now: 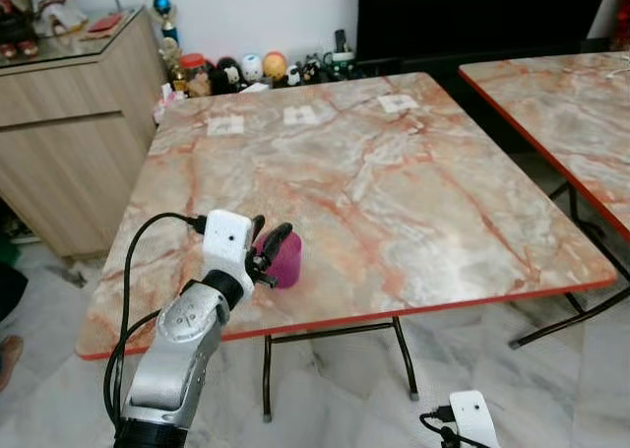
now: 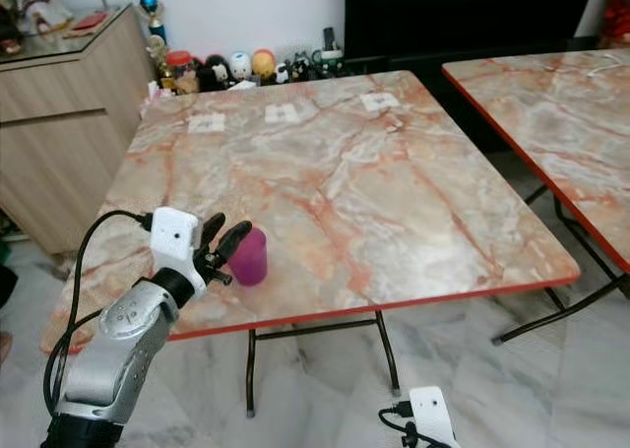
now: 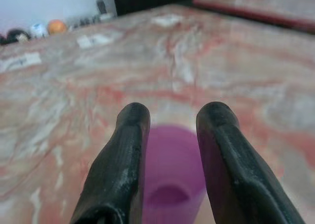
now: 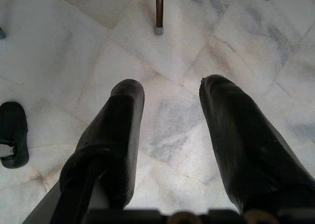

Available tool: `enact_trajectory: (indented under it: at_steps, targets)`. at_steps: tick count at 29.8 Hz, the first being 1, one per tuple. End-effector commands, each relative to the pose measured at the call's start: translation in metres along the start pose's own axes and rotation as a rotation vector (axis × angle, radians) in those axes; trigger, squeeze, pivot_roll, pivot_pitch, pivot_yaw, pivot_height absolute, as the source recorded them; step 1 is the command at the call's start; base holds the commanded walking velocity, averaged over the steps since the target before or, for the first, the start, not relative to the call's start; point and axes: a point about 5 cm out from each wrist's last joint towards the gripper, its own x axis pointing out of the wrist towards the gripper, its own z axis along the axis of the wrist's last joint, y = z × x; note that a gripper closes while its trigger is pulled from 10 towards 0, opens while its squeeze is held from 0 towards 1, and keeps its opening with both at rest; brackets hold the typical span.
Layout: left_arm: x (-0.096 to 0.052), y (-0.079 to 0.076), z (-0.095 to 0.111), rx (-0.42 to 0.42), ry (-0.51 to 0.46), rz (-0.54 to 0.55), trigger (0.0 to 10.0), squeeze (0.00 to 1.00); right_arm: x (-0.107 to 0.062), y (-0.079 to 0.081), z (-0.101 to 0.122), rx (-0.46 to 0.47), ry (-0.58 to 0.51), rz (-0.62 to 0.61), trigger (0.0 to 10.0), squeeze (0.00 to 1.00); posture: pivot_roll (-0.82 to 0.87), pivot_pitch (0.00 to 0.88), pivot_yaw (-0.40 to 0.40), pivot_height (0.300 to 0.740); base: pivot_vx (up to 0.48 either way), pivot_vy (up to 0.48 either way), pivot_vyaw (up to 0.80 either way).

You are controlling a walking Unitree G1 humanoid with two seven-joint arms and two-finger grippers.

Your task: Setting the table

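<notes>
A purple cup [image 1: 287, 261] stands on the marble table [image 1: 413, 182] near its front left edge. My left gripper [image 1: 273, 229] is at the cup from the near side, its two black fingers spread over the cup's top. In the left wrist view the cup [image 3: 170, 165] shows between and below the left gripper's [image 3: 172, 111] fingers; I cannot tell whether they touch it. My right gripper [image 4: 172, 86] hangs low beside the table, open, pointing down at the white marble floor.
A second marble table [image 1: 561, 103] stands to the right across a narrow gap. A wooden cabinet [image 1: 69, 123] is at the left, and small figurines [image 1: 246, 71] line the far wall. Three paper labels [image 1: 300, 115] lie at the table's far side. A black shoe [image 4: 12, 133] lies on the floor.
</notes>
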Motion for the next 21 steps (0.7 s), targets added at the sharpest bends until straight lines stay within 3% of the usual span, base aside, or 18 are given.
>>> enact_trajectory:
  at_steps: [1,5,6,9,12,13,14,15,21]
  targets:
    - [0.003,0.004,0.002,-0.02,0.013,0.043,10.0,0.0,0.0,0.002,0.001,-0.005,0.002,0.008,10.0,0.0,-0.03,0.0,0.043,0.74,0.0,0.0,0.0]
    - [0.006,0.009,0.001,-0.059,0.048,0.094,10.0,0.0,0.0,0.002,0.001,-0.009,0.003,0.007,10.0,0.0,-0.03,0.0,0.042,0.74,0.0,0.0,0.0]
    - [0.006,0.011,0.0,-0.079,0.06,0.104,10.0,1.0,0.0,0.002,0.001,-0.008,0.003,0.006,10.0,0.0,-0.03,0.0,0.042,0.74,0.0,0.0,0.0]
    - [0.005,0.013,-0.002,-0.134,0.083,0.11,10.0,1.0,0.0,0.002,0.001,-0.009,0.004,0.006,10.0,0.0,-0.03,0.0,0.042,0.74,0.0,0.0,0.0]
    - [0.005,0.02,-0.005,-0.107,0.136,0.15,10.0,1.0,0.0,0.002,0.001,-0.007,0.005,0.007,10.0,0.0,-0.02,0.0,0.042,0.74,0.0,0.0,0.0]
    - [0.005,0.021,-0.007,-0.089,0.165,0.15,10.0,0.91,0.0,0.002,0.001,-0.007,0.005,0.007,10.0,0.0,-0.02,0.0,0.042,0.74,0.0,0.0,0.0]
    - [0.005,0.021,-0.009,-0.078,0.185,0.15,10.0,0.91,0.0,0.002,0.001,-0.007,0.005,0.007,10.0,0.0,-0.02,0.0,0.042,0.74,0.0,0.0,0.0]
    - [0.006,0.023,-0.01,-0.078,0.203,0.159,10.0,0.0,0.0,0.002,0.001,-0.007,0.005,0.008,10.0,0.0,-0.02,0.0,0.042,0.74,0.0,0.0,0.0]
    - [0.01,0.028,-0.007,-0.074,0.253,0.155,10.0,0.0,0.0,0.003,0.002,-0.008,0.004,0.012,10.0,0.0,-0.02,0.0,0.045,0.74,0.0,0.0,0.0]
